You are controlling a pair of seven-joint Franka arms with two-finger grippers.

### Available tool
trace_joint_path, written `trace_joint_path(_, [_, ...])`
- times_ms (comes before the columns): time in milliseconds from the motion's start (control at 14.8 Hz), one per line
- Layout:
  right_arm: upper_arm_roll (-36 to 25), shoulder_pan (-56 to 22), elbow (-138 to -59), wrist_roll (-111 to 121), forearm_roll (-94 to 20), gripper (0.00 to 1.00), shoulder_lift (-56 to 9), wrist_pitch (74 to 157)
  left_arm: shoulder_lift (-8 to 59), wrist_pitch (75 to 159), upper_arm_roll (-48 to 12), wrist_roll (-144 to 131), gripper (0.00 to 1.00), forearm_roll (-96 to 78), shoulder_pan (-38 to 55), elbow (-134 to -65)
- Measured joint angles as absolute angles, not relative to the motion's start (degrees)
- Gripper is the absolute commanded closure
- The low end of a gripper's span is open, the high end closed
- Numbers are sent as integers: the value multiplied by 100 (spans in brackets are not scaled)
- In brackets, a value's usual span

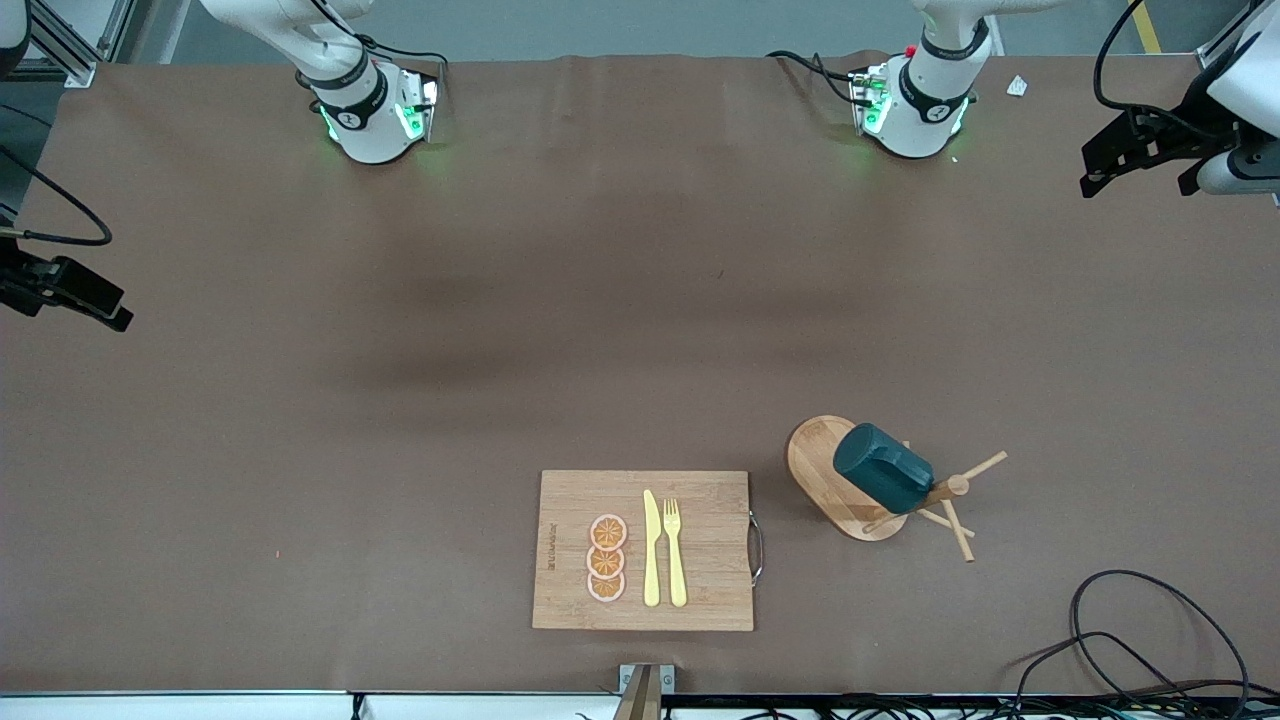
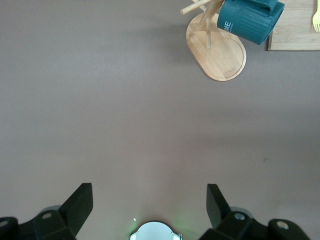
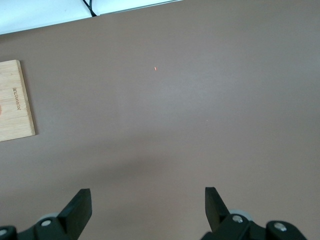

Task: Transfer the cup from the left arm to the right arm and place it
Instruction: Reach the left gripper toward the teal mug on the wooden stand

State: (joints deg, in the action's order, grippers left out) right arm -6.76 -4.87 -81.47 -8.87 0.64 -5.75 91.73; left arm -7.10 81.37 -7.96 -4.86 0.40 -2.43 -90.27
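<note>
A: State the current step.

B: Step one, judged from the layout: left arm fetches the cup [image 1: 883,468]; nothing is held yet. The left gripper [image 2: 149,202] hangs over bare table at the upper right of the front view, fingers spread wide, empty; the right gripper [image 3: 147,205] waits at the left edge of that view over bare table, fingers likewise spread and empty.

A: Where is the cup?

B: Lower right of the front view, hung tilted on a peg of the wooden rack [image 1: 830,470]; beside the cutting board [image 1: 700,590], toward the left arm's end of the table; in the left wrist view it sits at the top right [image 2: 250,20].

A: Procedure for a clean pick?

B: Probably close on the cylindrical wall, then draw the cup off along the peg's axis; a straight vertical lift may tip the rack. Leave free wall or rim for the right gripper to take at handover.

A: Appearance?

B: Dark teal, cylindrical, matt; pale lettering on the wall, unreadable.
</note>
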Motion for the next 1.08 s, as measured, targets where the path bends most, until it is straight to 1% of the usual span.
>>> trace_joint_path(271, [-676,-487,-8147,-890,64,0,-575,9175,-669,8144,-795,-488,0,39,-251,-9005])
trace_joint_path(542, [-676,-487,-8147,-892,64,0,-575,9175,-220,8308,-799,-682,0,-2,-231,-8700])
trace_joint_path(812, [-676,-487,-8147,-892,64,0,-575,9176,311,9079,-840,-2183,0,-503,-172,-8601])
trace_joint_path(1083, [-677,-487,-8146,-893,64,0,-575,9176,892,10125,-1018,-3696,0,-571,-64,-8600])
